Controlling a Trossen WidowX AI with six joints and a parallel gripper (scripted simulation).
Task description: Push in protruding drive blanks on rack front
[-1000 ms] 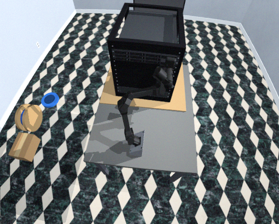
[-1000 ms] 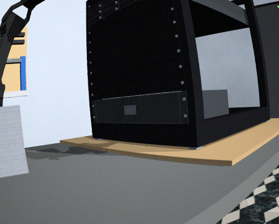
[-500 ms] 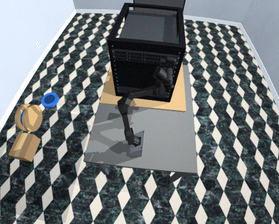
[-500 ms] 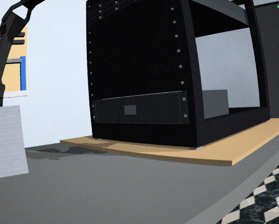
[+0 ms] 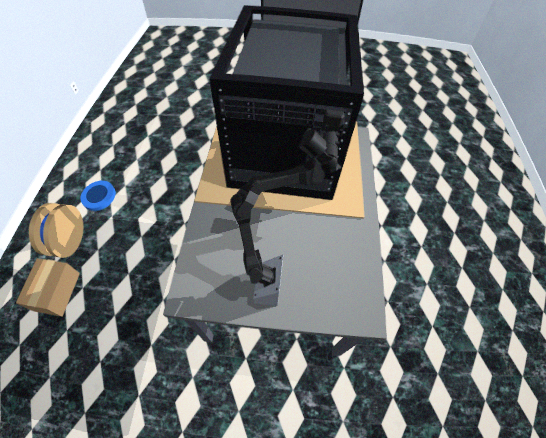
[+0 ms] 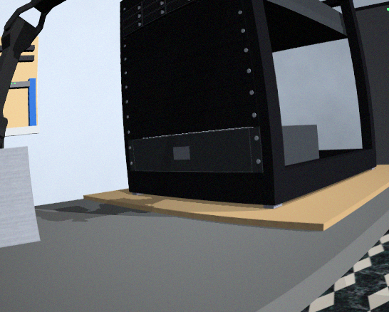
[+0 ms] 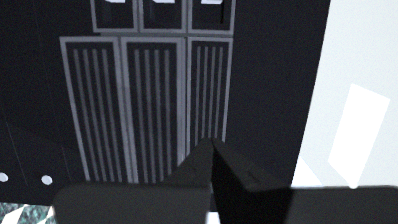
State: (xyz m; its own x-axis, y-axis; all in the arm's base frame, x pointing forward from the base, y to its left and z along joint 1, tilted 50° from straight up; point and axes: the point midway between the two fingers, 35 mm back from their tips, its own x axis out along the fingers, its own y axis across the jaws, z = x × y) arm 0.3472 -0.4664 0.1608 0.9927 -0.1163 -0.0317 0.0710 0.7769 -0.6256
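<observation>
The black rack (image 5: 287,86) (image 6: 199,186) stands upright on a tan board. Rows of dark drive blanks (image 5: 265,111) (image 6: 149,14) cross its upper front. In the wrist view, three long slotted blanks stand side by side: a left one (image 7: 97,100), a middle one (image 7: 154,100) and a narrower-looking right one (image 7: 210,85). My gripper (image 7: 209,145) is shut and empty. Its tips overlap the lower end of the right slotted blank; contact cannot be told. In the top view my wrist covers the right end of the rows. How far any blank sticks out is too dark to tell.
The tan board (image 5: 350,200) (image 6: 303,219) lies on the grey table (image 5: 330,280) (image 6: 178,263). My arm (image 5: 245,220) reaches across from its base plate (image 5: 267,297). A lower panel (image 6: 214,153) fills the rack's bottom front. A blue ring (image 5: 85,195) and tan objects lie off to the left.
</observation>
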